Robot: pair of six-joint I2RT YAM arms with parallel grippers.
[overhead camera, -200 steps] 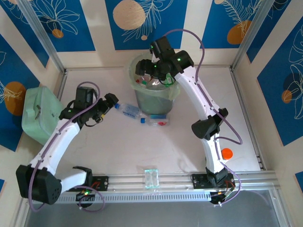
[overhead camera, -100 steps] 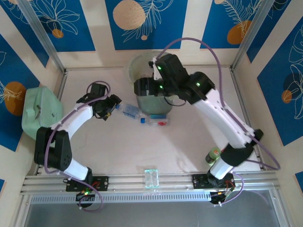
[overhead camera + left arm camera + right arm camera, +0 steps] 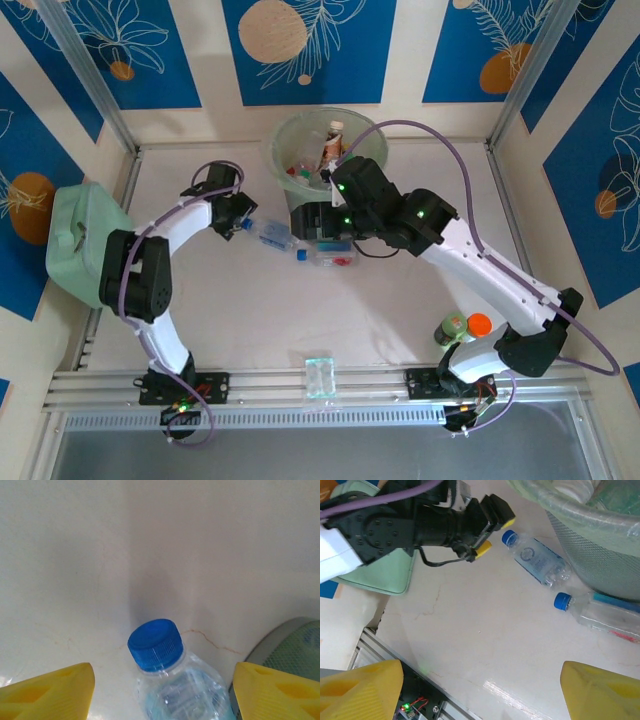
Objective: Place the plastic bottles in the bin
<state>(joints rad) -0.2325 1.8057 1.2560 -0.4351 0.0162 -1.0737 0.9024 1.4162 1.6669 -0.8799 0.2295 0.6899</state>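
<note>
Several bottles sit in the bin — two clear bottles lie outside.

The bin stands at the far middle of the surface, with bottles inside it. Just before it lie two more: the left bottle and, slightly nearer, the right bottle. The lidded box sits at the left edge.

Setting: robot test cell, lab type. Two arms bolted to an aluminium rail at the edge of a pale counter; metal posts and blue printed panels enclose it.
</note>
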